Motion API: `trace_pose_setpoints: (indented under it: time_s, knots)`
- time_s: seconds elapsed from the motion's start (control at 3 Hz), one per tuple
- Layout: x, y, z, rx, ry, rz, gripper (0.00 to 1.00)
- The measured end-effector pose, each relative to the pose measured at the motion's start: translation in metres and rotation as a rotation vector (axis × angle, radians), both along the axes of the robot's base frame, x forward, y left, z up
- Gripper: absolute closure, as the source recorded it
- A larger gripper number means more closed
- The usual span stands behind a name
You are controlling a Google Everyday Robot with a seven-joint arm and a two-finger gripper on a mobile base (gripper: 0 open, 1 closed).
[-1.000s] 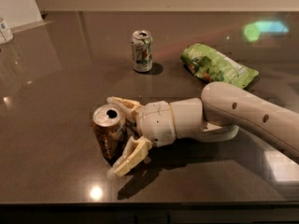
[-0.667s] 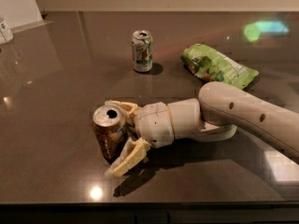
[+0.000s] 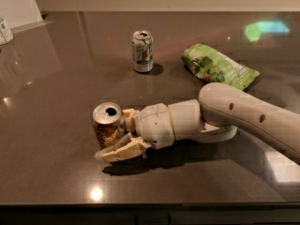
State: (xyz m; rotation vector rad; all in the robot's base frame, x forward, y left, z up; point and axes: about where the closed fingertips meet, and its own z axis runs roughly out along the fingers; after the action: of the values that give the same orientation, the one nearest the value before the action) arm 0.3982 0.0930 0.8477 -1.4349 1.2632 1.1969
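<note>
Front edge of the desk (image 3: 56,172) runs along the bottom, dark brown glossy top, with one bright light spot reflected on it near that edge, left of centre.

Next back: the gripper (image 3: 115,134), left of centre, low on the desk top. It lies on its side, pointing left. The fingers (image 3: 123,150) are cream-coloured and closing around the brown can (image 3: 107,122): the near finger lies along the can's lower front, close to the desk, and the far finger sits by the can's right rear side near the rim. Both are still closing, not yet gripping the can.

The brown can is upright on the desk with its top opened, the drinking hole visible. Can't tell if its base is lifted; it looks to be resting on the surface.

The arm (image 3: 253,118) is pale grey, running in from the right edge and slanting up-left to a bend, then left to the rounded wrist just right of the can. Its shadow falls on the desk below the fingers.

Further back: a green-and-white can (image 3: 142,50), upright, opened, well apart from the gripper, behind it and slightly right.

Right of that is a green bag (image 3: 218,65), lying flat and crumpled, its near end just behind the arm's upper link.

Far left corner: a small white container (image 3: 4,30), cut off by the frame edge.
</note>
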Motion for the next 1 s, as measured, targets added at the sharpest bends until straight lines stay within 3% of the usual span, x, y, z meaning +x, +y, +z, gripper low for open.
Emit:
trace_pose_setpoints:
  time_s: [0.33,0.67,1.0]
  knots:
    - [0.003,-0.005,0.001,-0.005,0.009,-0.021,0.68]
    - [0.019,-0.02,0.027,-0.044,-0.05,-0.113,0.98]
    - [0.043,-0.04,0.066,-0.064,-0.186,-0.227,1.0]
